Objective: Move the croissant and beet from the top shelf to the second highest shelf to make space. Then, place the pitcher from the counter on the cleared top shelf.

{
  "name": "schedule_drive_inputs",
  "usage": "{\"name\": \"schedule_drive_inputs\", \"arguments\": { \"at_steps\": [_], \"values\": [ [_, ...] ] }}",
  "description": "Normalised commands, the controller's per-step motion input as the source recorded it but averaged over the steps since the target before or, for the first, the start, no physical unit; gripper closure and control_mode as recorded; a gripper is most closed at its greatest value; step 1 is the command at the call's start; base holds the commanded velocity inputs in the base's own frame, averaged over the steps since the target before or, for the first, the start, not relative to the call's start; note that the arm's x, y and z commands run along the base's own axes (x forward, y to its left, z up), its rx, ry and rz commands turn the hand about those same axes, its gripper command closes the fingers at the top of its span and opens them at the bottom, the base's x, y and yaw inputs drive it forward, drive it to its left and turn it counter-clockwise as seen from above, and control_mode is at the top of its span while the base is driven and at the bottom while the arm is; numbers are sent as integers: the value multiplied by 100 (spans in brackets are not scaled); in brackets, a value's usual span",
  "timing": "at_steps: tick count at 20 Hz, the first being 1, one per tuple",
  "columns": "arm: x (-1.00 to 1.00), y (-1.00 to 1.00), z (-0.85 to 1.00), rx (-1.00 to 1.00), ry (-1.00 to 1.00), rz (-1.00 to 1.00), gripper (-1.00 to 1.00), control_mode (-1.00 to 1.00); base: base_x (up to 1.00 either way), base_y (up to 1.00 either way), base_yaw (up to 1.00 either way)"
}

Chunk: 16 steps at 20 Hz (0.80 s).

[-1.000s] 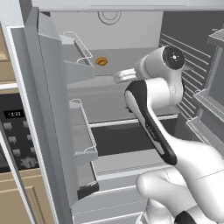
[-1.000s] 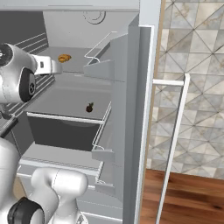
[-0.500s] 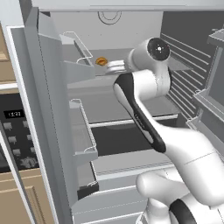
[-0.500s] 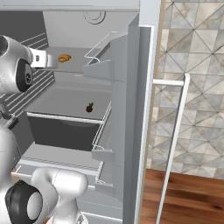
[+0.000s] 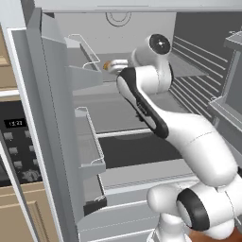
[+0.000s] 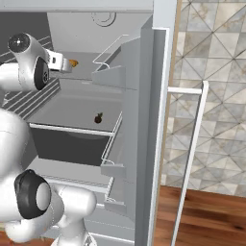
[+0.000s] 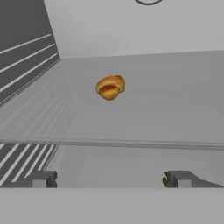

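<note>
The tool [image 7: 109, 178] is wide open and holds nothing, aimed at the croissant [image 7: 110, 87] on the top shelf [image 7: 166, 118], because it needs room to fit around it.

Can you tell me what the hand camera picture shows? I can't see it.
A small golden croissant sits alone on the pale grey top shelf inside the fridge, ahead of the open gripper. The gripper's two dark fingertips rise at the bottom, short of the shelf's front edge and not touching the croissant.
</note>
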Motion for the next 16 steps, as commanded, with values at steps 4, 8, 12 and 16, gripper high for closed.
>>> {"name": "schedule_drive_inputs", "arguments": {
  "at_steps": [4, 8, 12, 16],
  "values": [
    [63, 0, -14, 0, 10, 0, -100, -100, 0, 0, 0],
    [57, 1, -15, 0, 5, 0, -100, -100, 0, 0, 0],
    [49, 7, -15, 0, 0, 0, -100, -100, 0, 0, 0],
    [41, 8, -21, 0, 0, 0, -100, -100, 0, 0, 0]
  ]
}}
